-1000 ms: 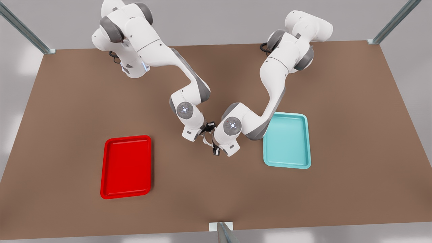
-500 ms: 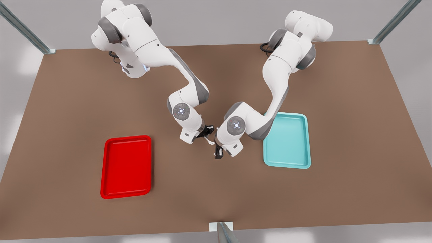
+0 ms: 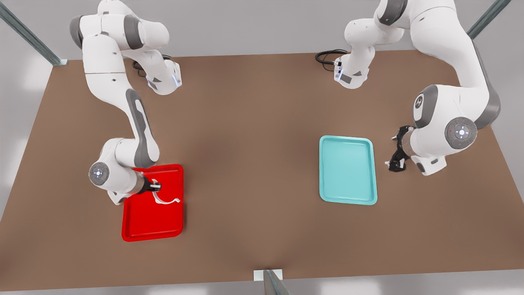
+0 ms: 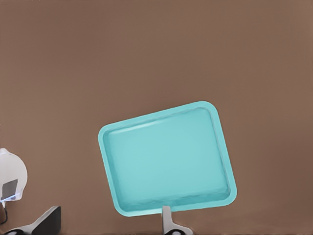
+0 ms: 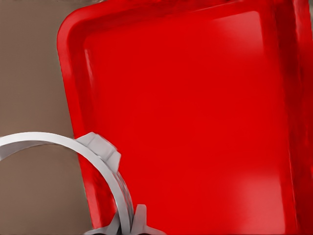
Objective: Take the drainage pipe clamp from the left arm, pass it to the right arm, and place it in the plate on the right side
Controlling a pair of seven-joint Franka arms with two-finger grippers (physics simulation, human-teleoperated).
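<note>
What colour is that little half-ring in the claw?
White; the half-ring shows best in the front view.

The two arms were close together in the middle. The right gripper point(image 3: 156, 187) has carried the drainage pipe clamp point(image 3: 164, 200) over the plate point(image 3: 139, 229). The left gripper point(image 3: 396, 164) moved beyond the teal tray point(image 3: 348, 192).

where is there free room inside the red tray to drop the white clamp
Most of the bright red rectangular tray is bare: its whole near half and the front view's left side. The crowded part is the far corner, where the right gripper holds the white C-shaped plastic clamp above it.
</note>
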